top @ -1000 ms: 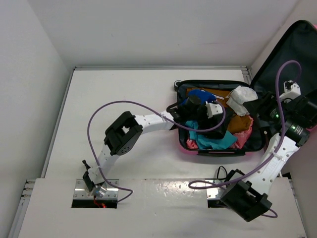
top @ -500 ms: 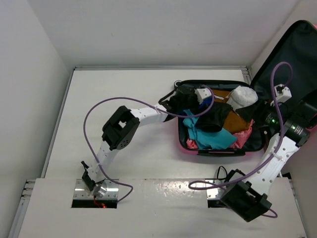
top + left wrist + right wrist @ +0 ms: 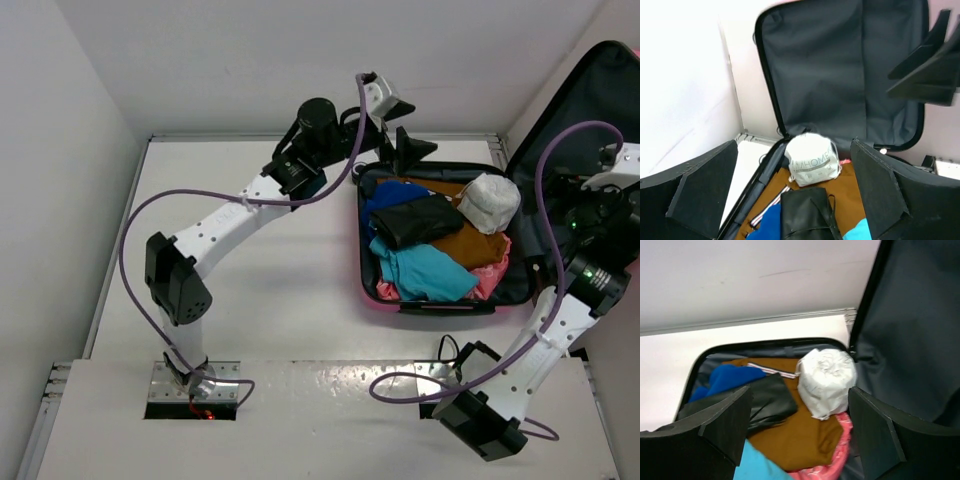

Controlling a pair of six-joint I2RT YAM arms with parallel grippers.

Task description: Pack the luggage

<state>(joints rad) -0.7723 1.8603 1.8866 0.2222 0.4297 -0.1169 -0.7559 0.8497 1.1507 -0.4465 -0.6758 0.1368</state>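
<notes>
Pink luggage (image 3: 430,305): lying open on the right half of the white table (image 3: 250,260), just beyond my right base. Its lid (image 3: 590,110) is standing up against the right wall, dark grey lining showing.
Contents, far side: blue garment (image 3: 388,193) is sitting in the far-left corner. Brown cloth (image 3: 470,243) is spreading under a white bundle (image 3: 490,200), which is resting in the far-right corner by the hinge.
Contents, middle: black garment (image 3: 415,222) is lying across the blue and brown pieces.
Contents, near side: teal cloth (image 3: 420,272) is lying at the front, with pink fabric (image 3: 488,280) showing at the near-right edge.
Left gripper (image 3: 412,152): I am holding it raised above the far-left corner of the case, fingers spread wide, nothing between them — its wrist camera is looking across the clothes at the lid.
Right gripper (image 3: 800,430): I am hovering it at the right side of the case, near the lid — fingers parted, carrying nothing.
Bundle print: grey lettering is showing on its side, partly reading HOME.
</notes>
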